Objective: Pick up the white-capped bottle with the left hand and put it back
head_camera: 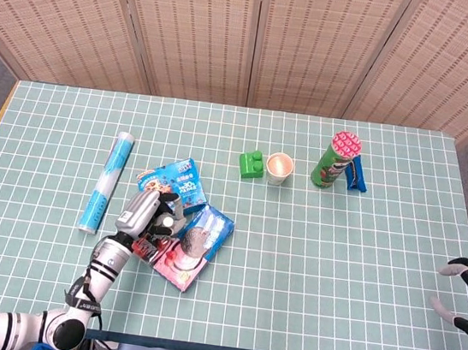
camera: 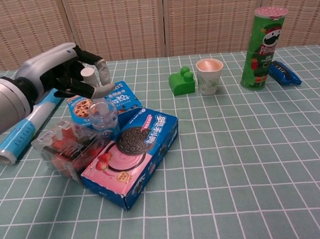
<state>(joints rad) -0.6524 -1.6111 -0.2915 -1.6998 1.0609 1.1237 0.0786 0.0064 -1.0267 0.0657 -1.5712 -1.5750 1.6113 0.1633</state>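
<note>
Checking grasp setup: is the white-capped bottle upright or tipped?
Upright. In the chest view the white-capped bottle stands cap-up among the snack packs, with the left hand curled around its cap.

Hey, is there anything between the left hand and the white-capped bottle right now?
Nothing visible. The left hand is already at the white-capped bottle's cap, fingers curled around it; the clear snack pack and pink cookie box sit beside the bottle.

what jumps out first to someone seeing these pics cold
The left hand reaches into a pile of snacks at the table's front left, its fingers around the cap of the white-capped bottle. Beside the bottle lies a pink cookie box. Further back on the right stands a tall green chip can, with a paper cup and a green block to its left.
</note>
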